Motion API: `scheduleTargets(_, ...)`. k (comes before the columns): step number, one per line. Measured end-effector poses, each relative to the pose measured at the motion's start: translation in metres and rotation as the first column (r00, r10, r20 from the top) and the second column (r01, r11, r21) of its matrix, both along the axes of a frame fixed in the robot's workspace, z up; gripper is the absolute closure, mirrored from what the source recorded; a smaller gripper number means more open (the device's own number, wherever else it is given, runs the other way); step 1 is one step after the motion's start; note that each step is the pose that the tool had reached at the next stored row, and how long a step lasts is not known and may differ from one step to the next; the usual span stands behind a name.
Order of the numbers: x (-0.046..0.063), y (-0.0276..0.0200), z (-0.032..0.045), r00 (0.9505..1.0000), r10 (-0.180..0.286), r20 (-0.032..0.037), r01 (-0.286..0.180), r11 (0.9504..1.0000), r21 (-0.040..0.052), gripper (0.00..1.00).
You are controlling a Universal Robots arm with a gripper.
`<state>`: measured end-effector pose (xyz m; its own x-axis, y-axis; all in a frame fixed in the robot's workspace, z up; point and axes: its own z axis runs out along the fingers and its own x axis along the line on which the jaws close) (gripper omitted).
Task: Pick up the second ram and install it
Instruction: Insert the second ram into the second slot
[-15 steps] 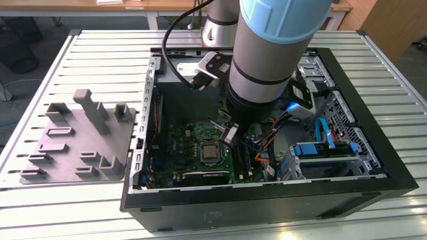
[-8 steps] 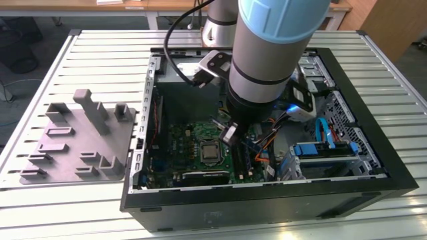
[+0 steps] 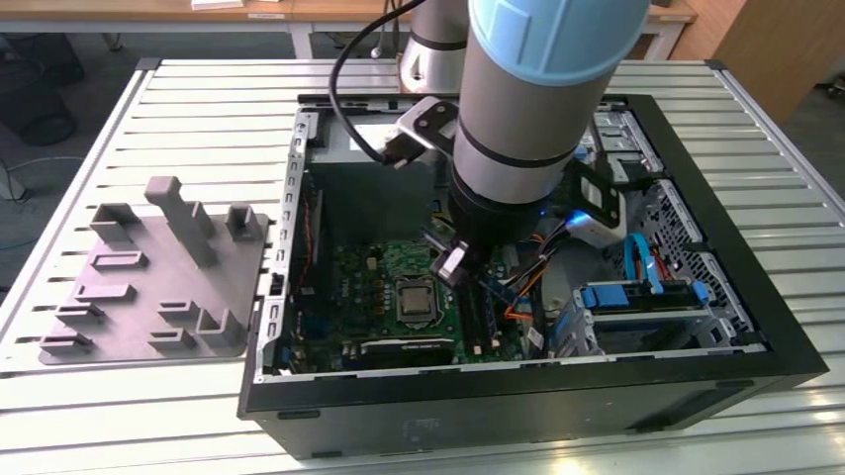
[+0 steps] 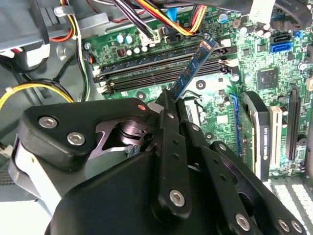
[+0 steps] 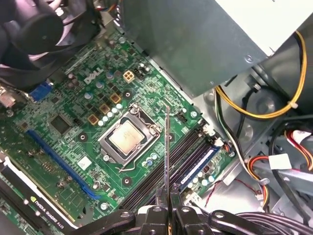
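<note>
The second ram is a thin blue-green stick, and my gripper is shut on its middle. It hangs tilted over the black memory slots without touching them. In the first wrist view the second ram shows edge-on as a thin line rising from the gripper, above the slots beside the CPU socket. A bluish stick appears seated in the outer slot. In the exterior view the gripper is low inside the open PC case, over the motherboard.
Bundled cables run close past the slots, with yellow and red wires beside the power supply. A graphics card stands near the slots. A grey fixture plate lies on the slatted table at the exterior view's left.
</note>
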<state>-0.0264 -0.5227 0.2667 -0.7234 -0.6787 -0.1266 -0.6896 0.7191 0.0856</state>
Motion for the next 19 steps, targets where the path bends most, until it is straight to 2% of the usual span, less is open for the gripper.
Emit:
scheduleTargets(9, 0.0001, 0.0, 0.0, 0.9968, -0.08, 0.0001, 0.08, 0.9968, -0.0024, 0.86)
scheduleTargets(19, 0.0, 0.0, -0.0001, 0.9857, -0.168, 0.0002, 0.168, 0.9857, -0.0033, 0.86)
